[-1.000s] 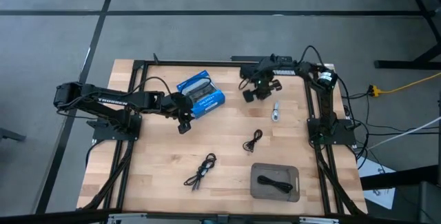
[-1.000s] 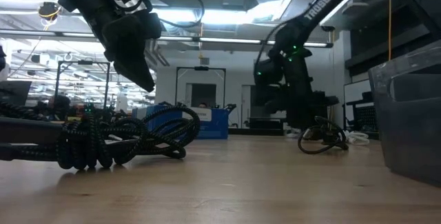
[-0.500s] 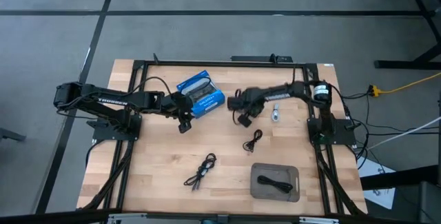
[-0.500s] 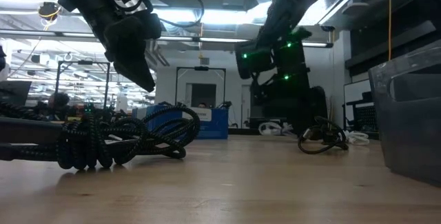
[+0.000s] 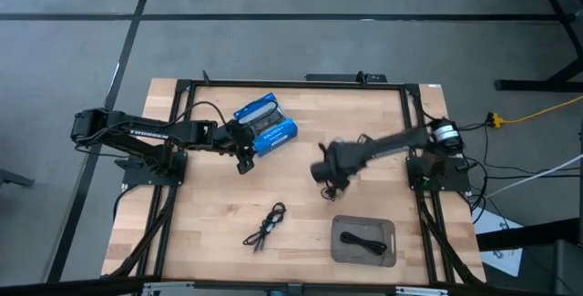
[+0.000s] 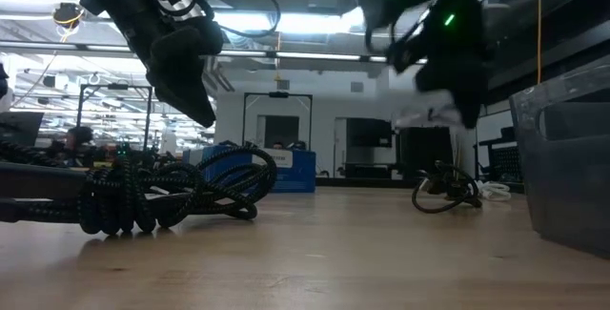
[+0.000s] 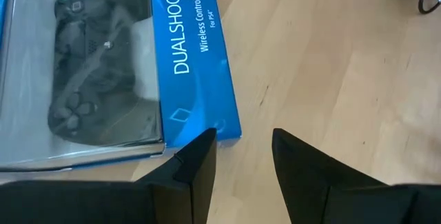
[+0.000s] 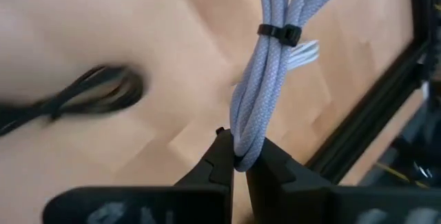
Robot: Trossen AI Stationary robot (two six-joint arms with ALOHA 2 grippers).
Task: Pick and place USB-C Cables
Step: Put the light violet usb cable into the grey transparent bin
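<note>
Right now the wooden table (image 5: 209, 241) carries the whole job, with the grey tray (image 5: 363, 240) near its front edge already holding one black cable (image 5: 361, 241), and that tray looks to me like where the load belongs. Over the middle of the table the right arm is stretched out, its right gripper (image 8: 238, 160) pinched tight on a whitish-silver USB-C cable (image 8: 265, 79), a tied bundle hanging from the tips by one end loop. Since the grip is on so little of it, I'd say the carry wants a smooth, unhurried swing so the bundle doesn't whip loose, then a drop well inside the tray wall before the fingers part. The left gripper (image 7: 241, 155) waits with a narrow gap, just beside the blue box (image 5: 265, 122). Two more black cables lie loose: one (image 5: 265, 224) on the left front, one (image 6: 446, 189) under the right arm.
</note>
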